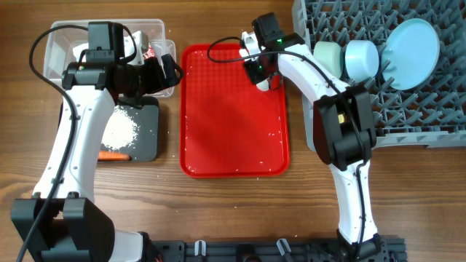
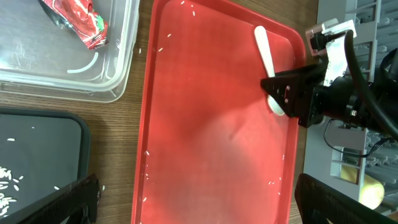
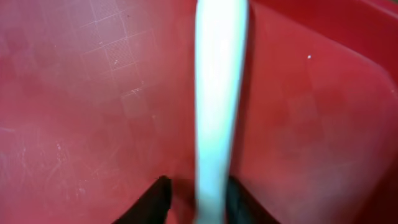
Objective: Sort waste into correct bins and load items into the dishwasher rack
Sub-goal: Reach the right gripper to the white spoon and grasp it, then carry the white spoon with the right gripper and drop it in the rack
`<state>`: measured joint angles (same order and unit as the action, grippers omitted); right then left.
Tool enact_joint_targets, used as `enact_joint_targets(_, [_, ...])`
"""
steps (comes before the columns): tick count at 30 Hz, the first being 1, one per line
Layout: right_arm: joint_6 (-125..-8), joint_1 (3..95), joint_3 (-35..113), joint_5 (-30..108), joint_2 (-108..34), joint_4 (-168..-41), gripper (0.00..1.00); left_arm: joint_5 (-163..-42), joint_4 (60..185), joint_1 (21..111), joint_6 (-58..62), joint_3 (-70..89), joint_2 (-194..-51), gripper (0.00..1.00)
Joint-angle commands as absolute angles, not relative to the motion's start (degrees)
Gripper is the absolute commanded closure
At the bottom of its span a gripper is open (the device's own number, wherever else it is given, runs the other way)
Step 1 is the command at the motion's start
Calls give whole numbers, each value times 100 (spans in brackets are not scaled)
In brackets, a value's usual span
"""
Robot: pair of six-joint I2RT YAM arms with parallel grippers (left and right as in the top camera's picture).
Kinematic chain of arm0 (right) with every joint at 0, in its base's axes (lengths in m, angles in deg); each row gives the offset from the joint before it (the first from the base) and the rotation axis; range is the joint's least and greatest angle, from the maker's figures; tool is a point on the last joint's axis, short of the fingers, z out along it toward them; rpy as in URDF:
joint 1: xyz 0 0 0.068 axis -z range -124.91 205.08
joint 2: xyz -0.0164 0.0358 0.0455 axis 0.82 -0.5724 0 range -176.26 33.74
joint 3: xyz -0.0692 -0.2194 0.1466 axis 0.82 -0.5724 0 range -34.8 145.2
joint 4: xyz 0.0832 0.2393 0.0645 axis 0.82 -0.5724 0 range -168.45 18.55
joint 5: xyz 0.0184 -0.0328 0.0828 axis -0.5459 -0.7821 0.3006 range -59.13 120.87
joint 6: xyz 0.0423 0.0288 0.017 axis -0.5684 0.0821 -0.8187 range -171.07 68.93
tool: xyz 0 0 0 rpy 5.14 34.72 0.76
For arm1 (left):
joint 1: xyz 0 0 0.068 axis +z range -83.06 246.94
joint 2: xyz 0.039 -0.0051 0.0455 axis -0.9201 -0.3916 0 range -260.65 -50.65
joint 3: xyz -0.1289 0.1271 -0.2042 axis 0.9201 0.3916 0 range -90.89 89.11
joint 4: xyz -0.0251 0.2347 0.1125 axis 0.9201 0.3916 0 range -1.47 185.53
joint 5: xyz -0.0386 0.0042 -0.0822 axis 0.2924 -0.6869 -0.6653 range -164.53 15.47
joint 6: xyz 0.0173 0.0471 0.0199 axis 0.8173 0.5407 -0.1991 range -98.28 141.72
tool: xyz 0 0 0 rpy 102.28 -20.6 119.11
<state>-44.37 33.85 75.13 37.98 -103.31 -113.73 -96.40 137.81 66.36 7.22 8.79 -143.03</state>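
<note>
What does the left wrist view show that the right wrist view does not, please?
Only the left wrist view: the clear tub holding a red wrapper, and the black tray with rice grains. Only the right wrist view: both fingertips, one on each side of the white spoon. Both: the spoon lying on the red tray, with the right gripper at it.

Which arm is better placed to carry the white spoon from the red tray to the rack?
Right. The right gripper straddles the white spoon on the red tray, with the rack on that side. The left gripper hangs open by the clear tub, across the tray.
</note>
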Motion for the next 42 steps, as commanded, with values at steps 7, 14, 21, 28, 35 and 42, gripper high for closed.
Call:
enact_joint_targets(7, [-4568, 3381, 7497, 4115, -10637, -11640, 96, -9607, 13768, 6643, 711, 862, -14336, 0])
enact_joint_targets(14, [-4570, 3488, 7513, 4570, -9973, -12007, 96, -9607, 13768, 6643, 711, 862, -14334, 0])
enact_joint_targets(21, [-4727, 3803, 7513, 4642, -8336, -12448, 96, -9607, 13768, 6643, 711, 862, -14334, 0])
enact_joint_targets(28, [-5184, 4985, 7513, 4546, -6344, -13323, 96, -9607, 13768, 6643, 711, 862, -14336, 0])
enact_joint_targets(35, [-6277, 6766, 7510, 3662, -5420, -14516, 96, -9607, 13768, 6643, 711, 862, -14336, 0])
enact_joint_targets(42, [-7003, 8071, 6927, 3405, -5433, -15102, 96, -9607, 13768, 6643, 711, 862, -14336, 0])
